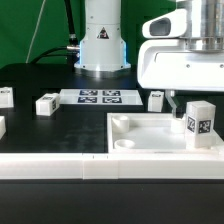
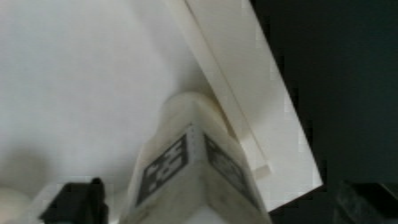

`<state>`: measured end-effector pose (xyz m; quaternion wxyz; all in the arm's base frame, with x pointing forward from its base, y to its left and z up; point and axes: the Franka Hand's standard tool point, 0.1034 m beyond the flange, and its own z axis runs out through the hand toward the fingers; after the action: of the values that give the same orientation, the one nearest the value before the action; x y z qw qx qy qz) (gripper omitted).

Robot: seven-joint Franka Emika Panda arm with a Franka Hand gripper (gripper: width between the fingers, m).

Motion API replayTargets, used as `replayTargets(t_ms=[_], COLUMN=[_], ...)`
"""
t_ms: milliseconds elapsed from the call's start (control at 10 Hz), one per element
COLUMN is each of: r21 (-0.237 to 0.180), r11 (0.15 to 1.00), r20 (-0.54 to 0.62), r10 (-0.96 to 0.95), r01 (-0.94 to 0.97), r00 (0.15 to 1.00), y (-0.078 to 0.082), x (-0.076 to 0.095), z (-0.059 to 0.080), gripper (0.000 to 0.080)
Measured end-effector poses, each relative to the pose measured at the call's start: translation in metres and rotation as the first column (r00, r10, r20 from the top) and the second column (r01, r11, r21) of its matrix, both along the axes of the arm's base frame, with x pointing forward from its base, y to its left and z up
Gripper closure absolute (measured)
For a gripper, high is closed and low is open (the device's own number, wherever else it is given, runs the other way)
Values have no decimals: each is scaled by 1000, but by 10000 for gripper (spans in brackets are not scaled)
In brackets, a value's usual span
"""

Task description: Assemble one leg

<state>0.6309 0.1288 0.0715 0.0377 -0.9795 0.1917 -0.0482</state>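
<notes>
At the exterior view's right, a tagged white leg stands upright on the large white panel at its corner. Gripper hovers above, fingers spread, holding nothing. Other legs rest near the marker board.

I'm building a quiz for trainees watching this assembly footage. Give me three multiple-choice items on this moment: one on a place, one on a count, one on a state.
1. Where does the upright leg stand?
A. on the white panel
B. on the marker board
C. on the floor

2. How many tags show on the marker board?
A. one
B. four
C. six

3. How is the pincer?
A. shut on a leg
B. open
C. out of view

Answers: 1 A, the leg sits at the panel's corner; 2 B, four tags in two rows; 3 B, its fingers hold nothing.
</notes>
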Motion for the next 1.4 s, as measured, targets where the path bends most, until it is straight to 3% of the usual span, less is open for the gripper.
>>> replayTargets(t_ms=[200,500,600,700,900,1000,1100,1400], r21=[-36,-87,-100,-95,-95,-95,-96,-89], r11=[976,870,838,856,856,856,856,888], r20=[10,6,1,3,2,2,2,12], r10=[213,487,540,511,510,510,510,454], r01=[-213,-485,-537,-508,-508,-508,-508,-451], r00=[977,873,842,860,860,860,860,891], y=[0,-5,-6,-5,-6,-6,-6,-7], x=[2,4,4,4,4,4,4,4], z=[2,3,3,3,3,3,3,2], gripper=[150,150,150,150,397,397,509,509])
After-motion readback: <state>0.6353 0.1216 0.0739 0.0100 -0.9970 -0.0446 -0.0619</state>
